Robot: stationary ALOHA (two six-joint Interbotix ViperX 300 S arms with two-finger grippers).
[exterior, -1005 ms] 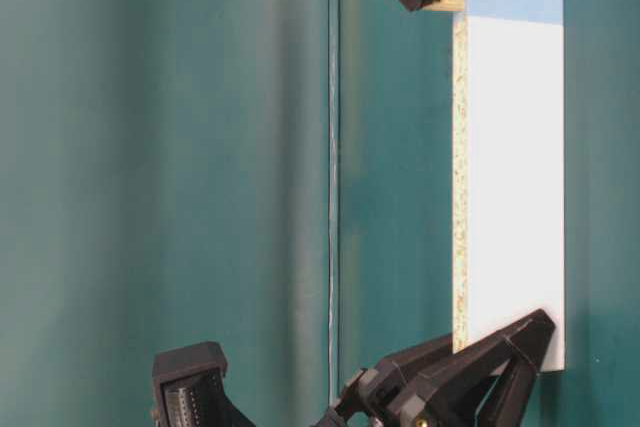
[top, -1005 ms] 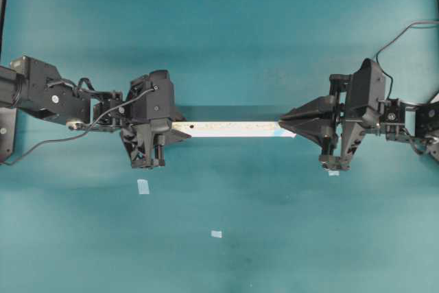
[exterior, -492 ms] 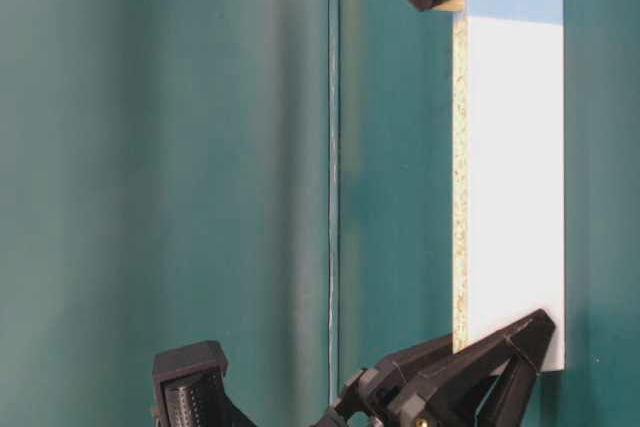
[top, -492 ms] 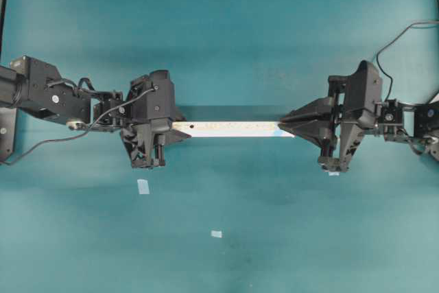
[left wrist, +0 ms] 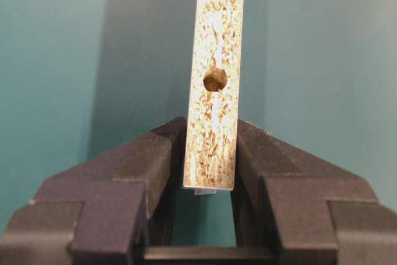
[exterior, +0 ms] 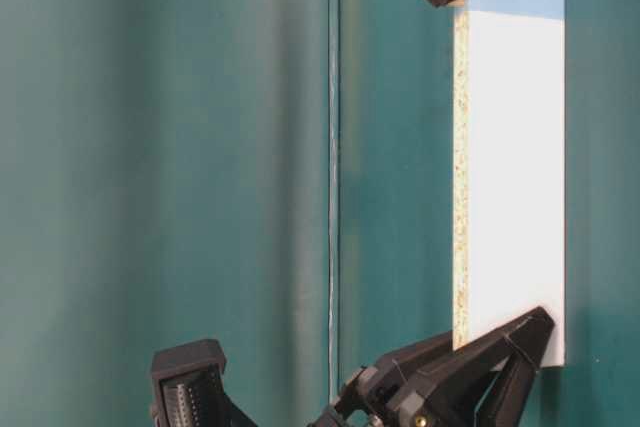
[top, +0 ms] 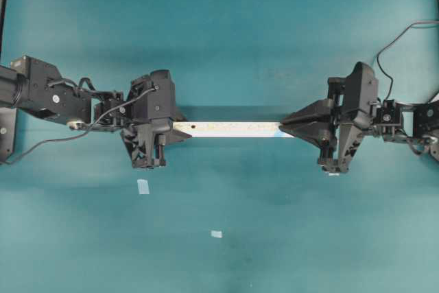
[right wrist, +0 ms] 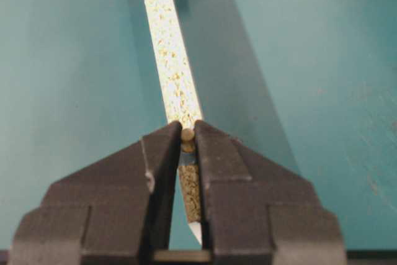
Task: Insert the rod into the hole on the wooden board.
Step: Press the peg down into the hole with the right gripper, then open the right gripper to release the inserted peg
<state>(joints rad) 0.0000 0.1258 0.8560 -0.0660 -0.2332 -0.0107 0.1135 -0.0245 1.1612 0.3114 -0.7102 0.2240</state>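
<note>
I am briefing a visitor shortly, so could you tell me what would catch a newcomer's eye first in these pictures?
The wooden board stands on edge between the arms, on the teal table. The left gripper clamps its plain end, just past a dark hole. At the blue-marked end, the right gripper pinches the rod against the board's speckled edge.

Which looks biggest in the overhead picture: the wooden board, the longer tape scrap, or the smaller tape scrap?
1. the wooden board, much the longest
2. the longer tape scrap
3. the smaller tape scrap

The board's top edge is above the table, so it looks slightly enlarged.
</note>
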